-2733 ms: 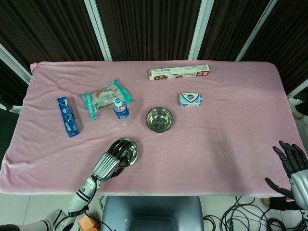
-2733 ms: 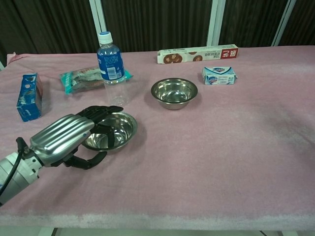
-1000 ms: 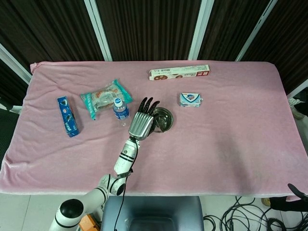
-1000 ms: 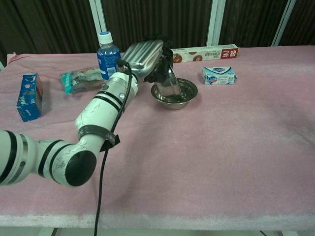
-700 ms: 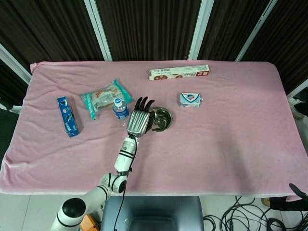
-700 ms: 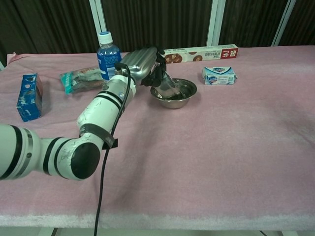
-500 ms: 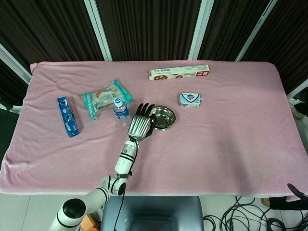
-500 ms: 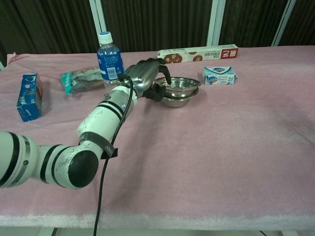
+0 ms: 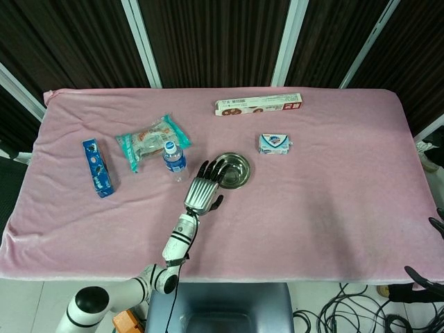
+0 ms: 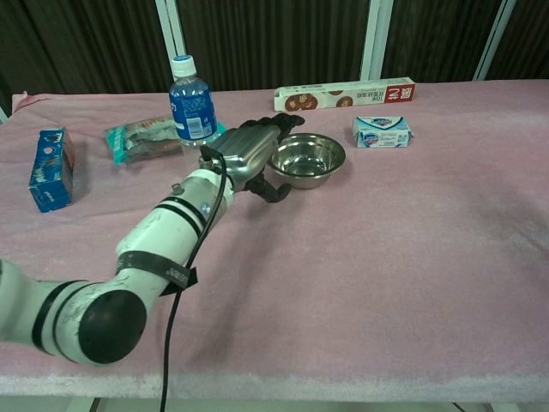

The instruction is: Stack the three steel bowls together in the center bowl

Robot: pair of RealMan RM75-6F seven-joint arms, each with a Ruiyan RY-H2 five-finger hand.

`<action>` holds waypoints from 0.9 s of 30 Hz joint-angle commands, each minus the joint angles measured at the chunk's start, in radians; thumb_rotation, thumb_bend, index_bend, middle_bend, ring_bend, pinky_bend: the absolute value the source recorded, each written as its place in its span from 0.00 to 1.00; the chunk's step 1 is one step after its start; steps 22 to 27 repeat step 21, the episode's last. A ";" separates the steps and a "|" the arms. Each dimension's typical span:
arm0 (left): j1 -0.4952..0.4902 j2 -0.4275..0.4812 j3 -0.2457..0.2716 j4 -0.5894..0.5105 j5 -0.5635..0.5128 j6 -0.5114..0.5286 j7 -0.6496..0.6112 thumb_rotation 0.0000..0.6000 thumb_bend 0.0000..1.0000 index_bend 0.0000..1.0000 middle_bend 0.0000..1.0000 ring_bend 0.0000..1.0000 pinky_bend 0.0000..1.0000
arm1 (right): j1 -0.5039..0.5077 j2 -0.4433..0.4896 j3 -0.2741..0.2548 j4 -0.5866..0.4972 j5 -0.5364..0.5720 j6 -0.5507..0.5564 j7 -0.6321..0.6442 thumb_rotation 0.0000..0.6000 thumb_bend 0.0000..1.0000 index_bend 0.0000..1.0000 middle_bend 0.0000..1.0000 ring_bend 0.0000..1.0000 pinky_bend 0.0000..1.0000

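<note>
The steel bowls (image 9: 234, 168) sit nested as one stack at the table's centre, upright on the pink cloth; the chest view shows the stack (image 10: 310, 160) with one shiny rim on top. My left hand (image 9: 202, 193) lies just left of and nearer than the stack, fingers spread and holding nothing. In the chest view the left hand (image 10: 244, 154) has its dark fingertips by the bowl's left rim. Only dark fingertips of my right hand (image 9: 438, 225) show at the head view's lower right edge, spread apart, beyond the table's edge.
A water bottle (image 10: 194, 112) stands close to the left of my left hand. Behind it lies a green snack packet (image 10: 141, 140), and a blue box (image 10: 50, 169) is at far left. A long biscuit box (image 10: 347, 93) and a small soap pack (image 10: 382, 132) sit behind the bowls.
My left hand carried the near bowl from the front left to the centre, set it into the centre bowl, let go and drew back a little. The right hand rose a little and moved toward the frame's edge.
</note>
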 commanded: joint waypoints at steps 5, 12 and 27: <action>0.390 0.662 0.337 -0.889 0.156 0.307 0.301 1.00 0.35 0.00 0.00 0.00 0.00 | 0.014 -0.009 -0.017 -0.052 -0.004 -0.085 -0.158 1.00 0.28 0.00 0.00 0.00 0.00; 0.739 0.862 0.561 -0.755 0.359 0.677 -0.060 1.00 0.35 0.00 0.00 0.00 0.00 | 0.045 -0.025 -0.021 -0.170 0.027 -0.230 -0.417 1.00 0.28 0.00 0.00 0.00 0.00; 0.810 0.918 0.521 -0.752 0.409 0.715 -0.081 1.00 0.35 0.00 0.00 0.00 0.00 | 0.060 -0.033 0.007 -0.279 0.071 -0.277 -0.539 1.00 0.28 0.00 0.00 0.00 0.00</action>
